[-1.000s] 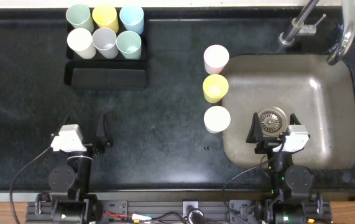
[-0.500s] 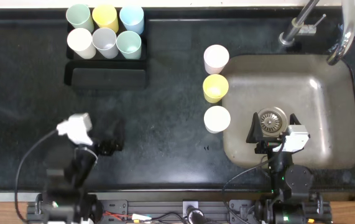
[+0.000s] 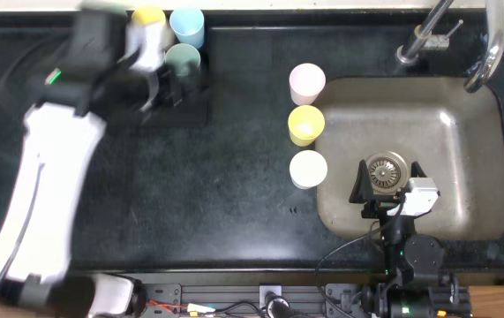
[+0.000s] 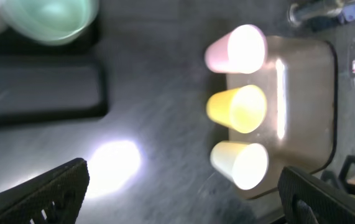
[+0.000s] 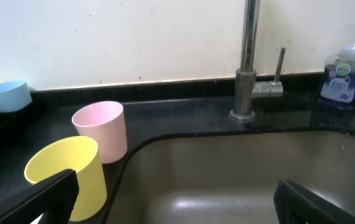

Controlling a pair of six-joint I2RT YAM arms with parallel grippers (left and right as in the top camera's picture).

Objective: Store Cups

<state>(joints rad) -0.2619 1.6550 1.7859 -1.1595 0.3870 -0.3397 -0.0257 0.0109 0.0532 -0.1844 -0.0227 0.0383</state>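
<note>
Three loose cups stand in a row on the counter beside the sink: pink (image 3: 306, 82), yellow (image 3: 305, 124) and cream (image 3: 308, 168). The left wrist view looks down on the same pink cup (image 4: 236, 48), yellow cup (image 4: 238, 107) and cream cup (image 4: 240, 163) from high up. My left gripper (image 3: 159, 84) is raised near the black cup rack (image 3: 154, 112), open and holding nothing. My right gripper (image 3: 388, 185) is held well above the sink, open and holding nothing, with the pink cup (image 5: 101, 129) and yellow cup (image 5: 65, 171) off to its side.
The rack holds several cups, among them a yellow one (image 3: 148, 18), a blue one (image 3: 187, 25) and a green one (image 3: 183, 60). The steel sink (image 3: 463, 115) fills the right side. A faucet (image 5: 247, 62) and a soap bottle (image 5: 345, 74) stand behind it.
My left arm has risen from its rest near the front edge and swung up toward the rack, partly covering it. The right arm and the three loose cups have not moved.
</note>
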